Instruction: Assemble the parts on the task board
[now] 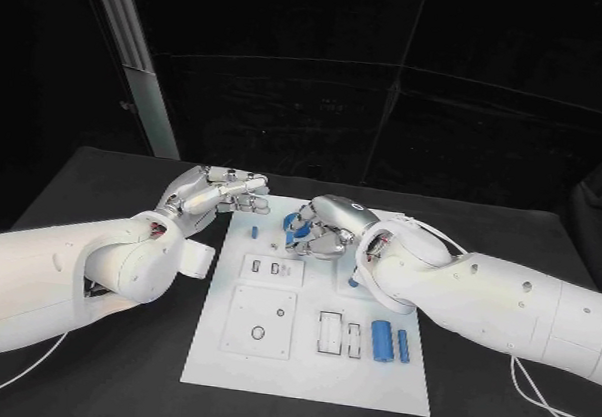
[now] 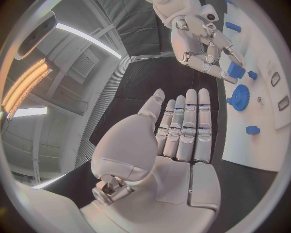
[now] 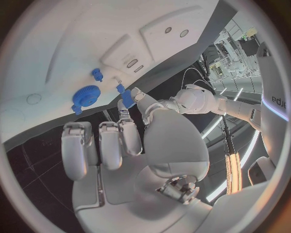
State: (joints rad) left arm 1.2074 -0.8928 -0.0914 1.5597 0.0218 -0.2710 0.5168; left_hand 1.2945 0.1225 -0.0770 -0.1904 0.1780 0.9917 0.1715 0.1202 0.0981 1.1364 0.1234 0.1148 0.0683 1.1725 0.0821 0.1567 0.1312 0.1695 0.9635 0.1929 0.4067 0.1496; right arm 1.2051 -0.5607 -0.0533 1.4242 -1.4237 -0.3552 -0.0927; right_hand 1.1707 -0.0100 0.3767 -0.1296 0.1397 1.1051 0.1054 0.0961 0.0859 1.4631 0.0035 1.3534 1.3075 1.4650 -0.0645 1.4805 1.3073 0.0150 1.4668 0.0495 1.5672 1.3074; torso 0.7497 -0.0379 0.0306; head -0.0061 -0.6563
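Note:
The white task board (image 1: 311, 365) lies in the middle of the black table. My right hand (image 1: 328, 226) hovers over its far end and pinches a small blue part (image 3: 127, 98) between thumb and a finger, just above the board beside the blue gear (image 3: 87, 95). The left wrist view shows the same pinched part (image 2: 236, 72) near the gear (image 2: 240, 97). A small blue peg (image 1: 254, 232) stands on the board's far left. My left hand (image 1: 224, 195) is off the board's far left corner, fingers stretched out and holding nothing.
Two blue cylinders (image 1: 382, 340) (image 1: 404, 344) lie side by side on the board's near right, next to rectangular slots (image 1: 331, 330). A round recess (image 1: 258, 333) is on the near left. A metal pole (image 1: 130, 50) rises behind the table's far left.

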